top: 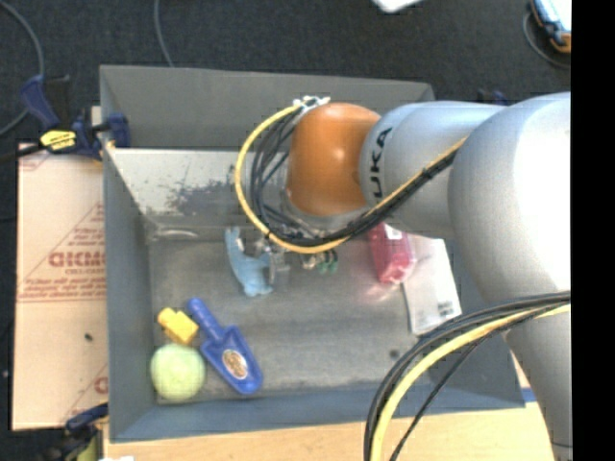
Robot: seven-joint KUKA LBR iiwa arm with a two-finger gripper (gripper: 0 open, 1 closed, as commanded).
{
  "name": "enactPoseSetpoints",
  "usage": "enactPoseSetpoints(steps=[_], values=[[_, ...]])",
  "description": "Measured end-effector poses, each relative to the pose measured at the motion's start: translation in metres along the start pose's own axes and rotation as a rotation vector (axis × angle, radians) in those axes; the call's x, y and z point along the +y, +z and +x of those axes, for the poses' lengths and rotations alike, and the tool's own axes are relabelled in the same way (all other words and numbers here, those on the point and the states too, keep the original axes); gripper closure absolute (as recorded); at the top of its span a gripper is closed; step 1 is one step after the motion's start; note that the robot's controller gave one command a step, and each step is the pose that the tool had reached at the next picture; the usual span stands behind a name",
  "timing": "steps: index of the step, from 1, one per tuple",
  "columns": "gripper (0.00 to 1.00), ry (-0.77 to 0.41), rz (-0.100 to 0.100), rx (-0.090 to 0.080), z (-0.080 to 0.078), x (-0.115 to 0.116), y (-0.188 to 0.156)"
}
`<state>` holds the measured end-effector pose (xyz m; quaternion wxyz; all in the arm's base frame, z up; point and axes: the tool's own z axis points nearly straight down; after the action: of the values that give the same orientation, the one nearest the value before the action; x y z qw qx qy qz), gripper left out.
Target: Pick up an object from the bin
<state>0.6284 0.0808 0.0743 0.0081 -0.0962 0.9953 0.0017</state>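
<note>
My gripper (278, 257) is low in the middle of the bin, mostly hidden under the arm's orange cover. A light blue, soft-looking thing (247, 268) lies right at its left side, touching it or very close. Whether the blue thing is held I cannot make out. A pink thing (389, 254) lies just right of the gripper, partly on a white card (431, 288).
In the front left corner lie a yellow-green ball (178, 372), a small yellow block (178, 325) and a blue scoop-like toy (227, 350). The arm with its cables covers the bin's right and back.
</note>
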Motion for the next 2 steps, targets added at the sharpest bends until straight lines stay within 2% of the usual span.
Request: enactPoseSetpoints(steps=[1,2], values=[[1.0,0.001,0.0,0.0,0.0,0.0,0.0],[1.0,-0.024,0.002,-0.01,-0.022,0.003,-0.028]])
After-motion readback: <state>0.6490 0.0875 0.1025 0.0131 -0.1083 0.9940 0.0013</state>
